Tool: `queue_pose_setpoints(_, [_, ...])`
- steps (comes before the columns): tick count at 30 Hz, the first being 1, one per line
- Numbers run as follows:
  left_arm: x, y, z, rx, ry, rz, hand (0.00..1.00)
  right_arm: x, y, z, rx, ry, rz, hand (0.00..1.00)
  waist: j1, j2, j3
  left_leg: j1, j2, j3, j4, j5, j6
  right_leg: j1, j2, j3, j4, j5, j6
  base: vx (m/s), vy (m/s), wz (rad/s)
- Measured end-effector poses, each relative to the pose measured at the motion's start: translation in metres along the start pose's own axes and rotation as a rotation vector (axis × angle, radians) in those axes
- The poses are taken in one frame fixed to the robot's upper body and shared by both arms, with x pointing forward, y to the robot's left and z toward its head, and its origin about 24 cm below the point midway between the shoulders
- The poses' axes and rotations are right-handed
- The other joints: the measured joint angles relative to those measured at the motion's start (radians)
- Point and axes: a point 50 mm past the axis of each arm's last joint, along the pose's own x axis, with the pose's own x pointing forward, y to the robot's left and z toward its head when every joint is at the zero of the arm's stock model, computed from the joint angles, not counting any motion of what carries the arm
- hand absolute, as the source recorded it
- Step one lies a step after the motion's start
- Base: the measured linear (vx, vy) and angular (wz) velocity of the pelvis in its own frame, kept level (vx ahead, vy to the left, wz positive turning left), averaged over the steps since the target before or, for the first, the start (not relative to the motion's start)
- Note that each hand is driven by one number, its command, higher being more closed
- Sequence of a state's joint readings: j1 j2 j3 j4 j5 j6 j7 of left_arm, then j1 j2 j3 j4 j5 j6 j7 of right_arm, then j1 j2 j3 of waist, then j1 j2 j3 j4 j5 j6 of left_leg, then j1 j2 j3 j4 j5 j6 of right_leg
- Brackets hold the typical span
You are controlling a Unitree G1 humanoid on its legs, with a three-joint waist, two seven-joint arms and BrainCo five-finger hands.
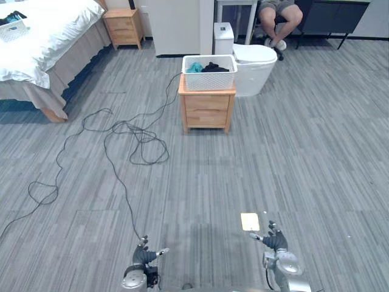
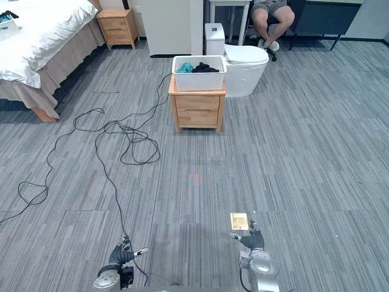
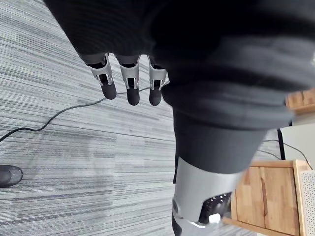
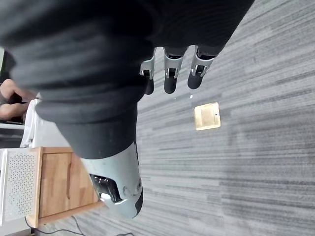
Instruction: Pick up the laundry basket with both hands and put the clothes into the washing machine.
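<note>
Left hand (image 1: pixel 144 254) and right hand (image 1: pixel 275 240) hang low at the near edge, fingers straight to relaxed, thumbs out, both empty. They are likely idle because nothing is within reach. A brass floor plate (image 1: pixel 250 221) lies just beyond the right hand.

The white laundry basket (image 1: pixel 209 73) is well apart, across open carpet, and sits squarely on a wooden bedside cabinet (image 1: pixel 206 109). The clothes (image 1: pixel 205 67), teal and black, are inside it. That raised perch should suit a two-sided grip without stooping.

A white rounded fixture (image 1: pixel 254 68) stands just behind; it is a toilet, not the washer. The bed (image 1: pixel 42 36) is far left and a seated person (image 1: pixel 276 15) far back. The step in hand is judged to be the approach.
</note>
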State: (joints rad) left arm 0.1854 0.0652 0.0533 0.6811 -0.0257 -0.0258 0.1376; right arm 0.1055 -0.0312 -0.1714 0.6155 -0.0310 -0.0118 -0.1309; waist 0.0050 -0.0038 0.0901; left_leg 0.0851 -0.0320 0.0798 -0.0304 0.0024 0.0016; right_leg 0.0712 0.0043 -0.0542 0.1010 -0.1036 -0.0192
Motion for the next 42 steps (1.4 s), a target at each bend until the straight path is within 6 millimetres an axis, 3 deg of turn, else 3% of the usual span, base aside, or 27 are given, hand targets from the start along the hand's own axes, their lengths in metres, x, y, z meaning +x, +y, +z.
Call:
queue_pose_setpoints(4, [0.0,0.006,0.0,-0.009,0.001,0.021,0.0,0.001,-0.006,0.0,0.01,0.001,-0.024,0.0,-0.018,0.007,0.004,-0.009,-0.001,0.001,-0.031,0.011,0.007,-0.019,0.001,-0.001,-0.009,0.004,0.001,-0.11,0.006,0.01])
queue_pose_setpoints(14, [0.0,0.025,-0.002,0.065,0.001,0.055,0.0,0.001,-0.035,-0.004,-0.073,0.022,-0.096,0.0,-0.021,0.011,0.009,-0.039,-0.002,0.006,-0.07,0.027,0.002,-0.046,0.001,-0.009,-0.038,0.01,0.017,-0.07,-0.004,0.01])
queue_pose_setpoints(21, [0.0,0.03,0.013,0.058,-0.066,0.07,0.0,0.002,-0.04,-0.001,-0.065,0.012,-0.115,0.0,-0.018,0.0,0.015,-0.069,-0.002,0.015,-0.053,0.017,0.015,-0.073,-0.003,-0.014,-0.032,0.003,0.025,0.08,-0.006,0.01])
queue_pose_setpoints(23, [0.0,0.033,0.02,0.042,-0.095,0.086,0.0,0.005,-0.038,0.008,-0.061,-0.015,-0.11,0.0,-0.015,-0.008,0.027,-0.095,-0.003,0.032,0.001,-0.014,0.02,-0.078,-0.006,-0.003,-0.031,0.002,0.026,0.12,0.007,-0.14])
queue_pose_setpoints(26, [-0.001,0.038,0.031,0.02,-0.139,0.11,0.0,0.007,-0.036,0.022,-0.058,-0.067,-0.109,0.0,0.001,-0.003,0.035,-0.163,0.007,0.067,0.137,-0.111,0.031,-0.112,-0.011,0.025,0.013,-0.03,0.041,0.13,0.029,-0.35])
queue_pose_setpoints(28, [-0.001,0.041,0.035,0.006,-0.158,0.121,0.0,0.009,-0.033,0.027,-0.064,-0.081,-0.11,0.0,0.01,-0.006,0.046,-0.199,0.007,0.099,0.231,-0.208,0.051,-0.178,-0.027,0.031,0.168,-0.12,0.064,0.11,0.052,-0.4])
queue_pose_setpoints(29, [-0.001,0.043,0.034,-0.01,-0.153,0.129,0.0,0.009,-0.028,0.029,-0.076,-0.089,-0.094,0.0,0.011,-0.005,0.062,-0.188,0.007,0.103,0.26,-0.243,0.048,-0.233,-0.038,0.021,0.313,-0.138,0.082,0.13,0.065,-0.23])
queue_pose_setpoints(31, [-0.001,0.047,0.035,-0.002,-0.154,0.142,0.0,0.007,-0.019,0.024,-0.096,-0.075,-0.058,0.0,0.004,-0.006,0.084,-0.142,0.005,0.092,0.28,-0.272,0.078,-0.34,-0.051,-0.005,0.567,-0.165,0.102,0.35,0.097,-0.09])
queue_pose_setpoints(32, [-0.001,0.05,0.035,0.001,-0.152,0.155,0.0,0.006,-0.015,0.02,-0.102,-0.058,-0.045,0.0,0.004,-0.011,0.092,-0.111,0.005,0.088,0.289,-0.304,0.084,-0.385,-0.048,-0.018,0.617,-0.197,0.085,0.42,0.082,-0.02])
queue_pose_setpoints(34, [0.001,0.053,0.039,-0.003,-0.16,0.161,0.0,0.006,-0.013,0.022,-0.104,-0.065,-0.038,0.0,-0.001,-0.004,0.101,-0.058,0.016,0.075,0.282,-0.332,0.084,-0.449,-0.037,-0.032,0.59,-0.206,0.076,0.42,0.039,0.21])
queue_pose_setpoints(35, [0.004,0.054,0.049,-0.001,-0.187,0.172,0.0,0.006,-0.015,0.03,-0.105,-0.096,-0.041,0.0,-0.025,0.014,0.121,-0.005,0.03,0.044,0.252,-0.338,0.078,-0.503,-0.019,-0.053,0.521,-0.193,0.08,0.48,0.013,0.55])
queue_pose_setpoints(37, [0.007,0.052,0.057,-0.008,-0.208,0.172,0.0,0.008,-0.017,0.036,-0.126,-0.118,-0.039,0.0,-0.046,0.02,0.129,0.041,0.052,0.024,0.219,-0.334,0.067,-0.535,0.0,-0.073,0.401,-0.136,0.062,0.56,-0.027,0.57])
queue_pose_setpoints(38, [0.01,0.05,0.065,-0.007,-0.223,0.167,0.0,0.008,-0.021,0.038,-0.146,-0.124,-0.043,0.0,-0.051,0.03,0.136,0.081,0.061,0.006,0.196,-0.331,0.028,-0.552,0.017,-0.08,0.247,-0.026,0.052,0.76,-0.061,0.58])
queue_pose_setpoints(39, [0.011,0.049,0.067,-0.008,-0.229,0.164,0.0,0.007,-0.024,0.037,-0.165,-0.127,-0.043,0.0,-0.053,0.014,0.13,0.116,0.062,-0.001,0.192,-0.349,-0.011,-0.569,0.026,-0.078,0.154,0.082,0.023,0.67,-0.073,0.59])
queue_pose_setpoints(40, [0.011,0.048,0.067,-0.007,-0.23,0.161,0.0,0.005,-0.025,0.034,-0.17,-0.126,-0.041,0.0,-0.057,0.003,0.123,0.137,0.058,-0.003,0.2,-0.362,-0.034,-0.574,0.022,-0.078,0.148,0.13,-0.004,0.57,-0.084,0.57])
queue_pose_setpoints(41, [0.012,0.044,0.065,-0.006,-0.22,0.148,0.0,0.002,-0.028,0.031,-0.175,-0.12,-0.046,0.0,-0.068,0.008,0.124,0.162,0.068,-0.009,0.225,-0.371,-0.058,-0.58,0.018,-0.082,0.218,0.212,-0.073,0.58,-0.105,0.34])
queue_pose_setpoints(42, [0.012,0.038,0.063,-0.008,-0.212,0.132,0.0,0.004,-0.024,0.037,-0.172,-0.138,-0.03,0.0,-0.072,0.046,0.131,0.142,0.107,0.004,0.309,-0.341,-0.119,-0.58,0.037,-0.112,0.292,0.142,-0.09,0.84,-0.192,0.22])
